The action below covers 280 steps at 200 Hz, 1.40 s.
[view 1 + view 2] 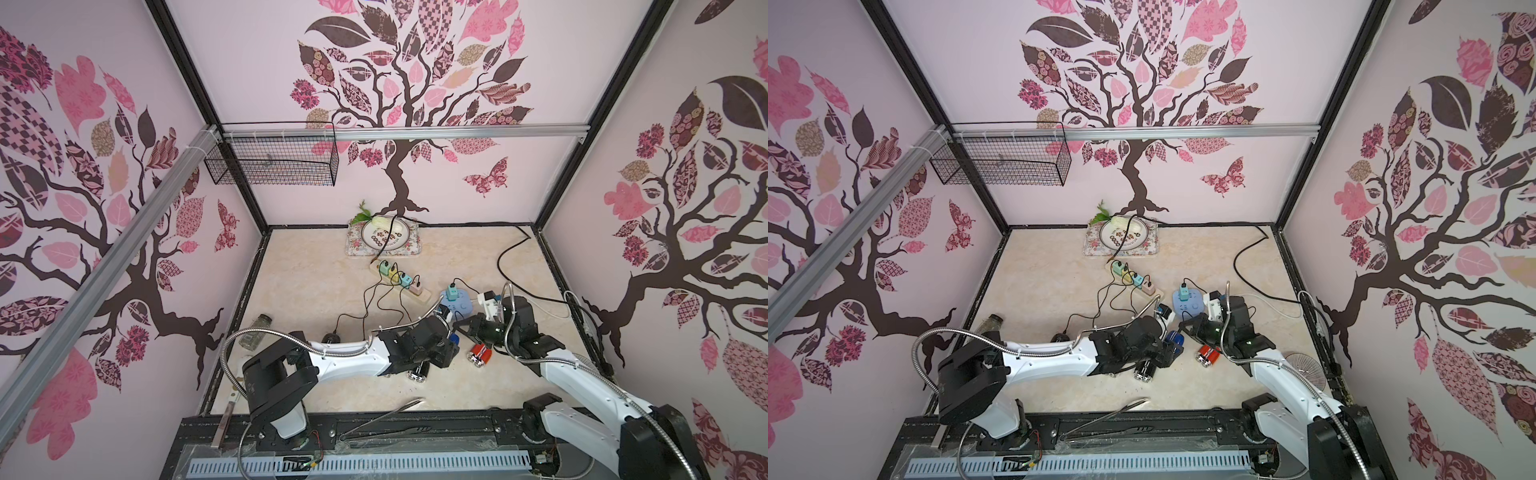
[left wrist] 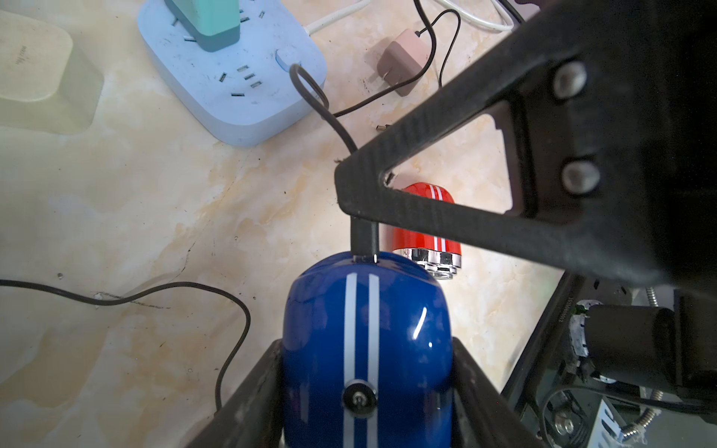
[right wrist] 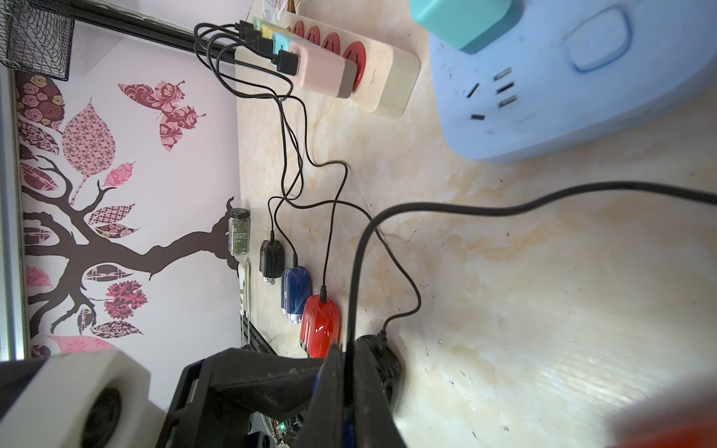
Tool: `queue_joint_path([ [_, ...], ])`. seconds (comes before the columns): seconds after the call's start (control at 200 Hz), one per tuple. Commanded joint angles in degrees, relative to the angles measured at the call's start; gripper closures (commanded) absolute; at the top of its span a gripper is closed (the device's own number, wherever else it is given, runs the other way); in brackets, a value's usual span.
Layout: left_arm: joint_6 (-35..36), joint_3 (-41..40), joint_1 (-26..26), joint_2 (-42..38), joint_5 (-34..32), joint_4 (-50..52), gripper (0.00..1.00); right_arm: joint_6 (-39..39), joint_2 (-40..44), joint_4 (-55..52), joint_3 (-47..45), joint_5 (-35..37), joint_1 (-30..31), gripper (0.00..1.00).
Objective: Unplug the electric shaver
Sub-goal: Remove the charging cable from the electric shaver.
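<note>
The blue electric shaver (image 2: 366, 329) with two white stripes sits between the fingers (image 2: 264, 388) of my left gripper (image 2: 366, 349), which is shut on its body. In both top views it shows as a blue patch (image 1: 455, 338) (image 1: 1177, 338) between the two arms. A black plug (image 2: 364, 240) stands against the shaver's end. My right gripper (image 3: 349, 357) is shut on the black cable (image 3: 504, 209) right at that plug. In the left wrist view its black finger (image 2: 426, 155) covers the plug's top.
A red shaver (image 2: 426, 225) lies just beyond the blue one. A blue power strip (image 2: 232, 77) carries a teal adapter (image 2: 205, 23); a pink adapter (image 2: 403, 62) lies loose beside it. A beige strip (image 3: 388, 77) feeds several other shavers (image 3: 297, 291). Tongs (image 1: 382, 417) lie in front.
</note>
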State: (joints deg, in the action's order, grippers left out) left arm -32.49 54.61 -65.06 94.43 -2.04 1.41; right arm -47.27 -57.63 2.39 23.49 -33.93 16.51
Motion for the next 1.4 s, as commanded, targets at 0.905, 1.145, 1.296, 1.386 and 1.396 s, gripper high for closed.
queue_joint_path([
  [0.905,0.83,-0.57,-0.25,1.17,5.65,-0.89,0.75,4.44,-3.90,-1.52,4.99,2.64,-2.81,0.99],
  [1.145,1.02,-0.11,-0.48,1.44,5.57,-0.53,0.75,4.84,-4.25,-1.79,5.47,2.34,-3.49,0.99],
  [1.296,1.30,1.71,-0.45,2.63,4.80,1.39,0.75,5.77,-3.99,-3.13,5.79,3.30,-3.68,0.99],
  [1.386,1.36,2.49,-0.76,3.33,4.71,1.45,0.75,6.50,-3.88,-4.13,5.88,4.05,-3.66,0.99],
  [1.396,1.33,2.51,-0.86,3.44,4.69,1.46,0.75,6.58,-3.80,-4.26,5.87,4.05,-3.68,0.99],
])
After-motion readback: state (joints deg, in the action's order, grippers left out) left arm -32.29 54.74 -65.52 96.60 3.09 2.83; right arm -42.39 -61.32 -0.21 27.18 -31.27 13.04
